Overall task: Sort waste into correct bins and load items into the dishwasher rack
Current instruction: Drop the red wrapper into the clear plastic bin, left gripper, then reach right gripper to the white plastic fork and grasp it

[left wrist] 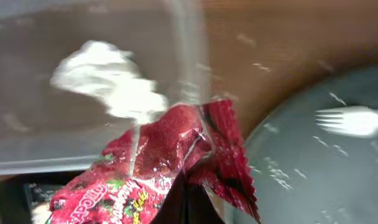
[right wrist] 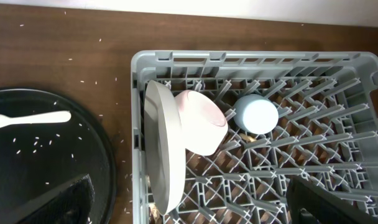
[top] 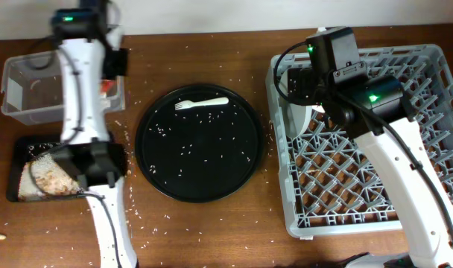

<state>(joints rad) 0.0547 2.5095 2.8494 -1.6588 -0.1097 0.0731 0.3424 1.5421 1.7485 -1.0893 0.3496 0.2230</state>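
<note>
Left hand (left wrist: 186, 202): clamped on red snack wrapper (left wrist: 176, 143), at clear tub (left wrist: 190, 50) rim. Right hand (right wrist: 195, 205): spread apart, above rack (right wrist: 251, 60) left edge.

From overhead we look straight down on the whole bench (top: 211, 59), with the rack (top: 428, 56) at 3 o'clock and the clear tub (top: 18, 89) at 10. Our left wrist view sits very close and blurred at the tub's wall. The right wrist view hangs higher over the rack's corner. All three share the white fork (top: 202, 103) on the round tray (top: 148, 160).
</note>
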